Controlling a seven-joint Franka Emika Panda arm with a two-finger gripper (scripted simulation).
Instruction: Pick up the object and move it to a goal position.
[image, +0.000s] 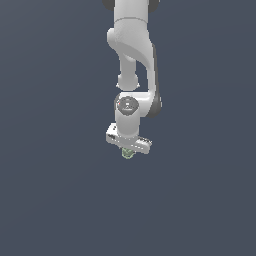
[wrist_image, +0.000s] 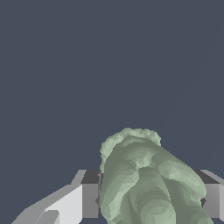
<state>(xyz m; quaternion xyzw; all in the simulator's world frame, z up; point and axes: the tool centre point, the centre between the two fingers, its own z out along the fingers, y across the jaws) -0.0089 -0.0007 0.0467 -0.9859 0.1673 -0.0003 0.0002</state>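
Near the centre of the exterior view, the white arm (image: 132, 75) points down. Its gripper (image: 128, 150) has its jaws clamped on the pale grey-green lumpy object (image: 127, 153), which fills the gap between both fingers (wrist_image: 89, 199).

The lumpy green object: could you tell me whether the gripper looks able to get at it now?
Probably yes: the object already sits between the gripper fingers, with nothing else near it.
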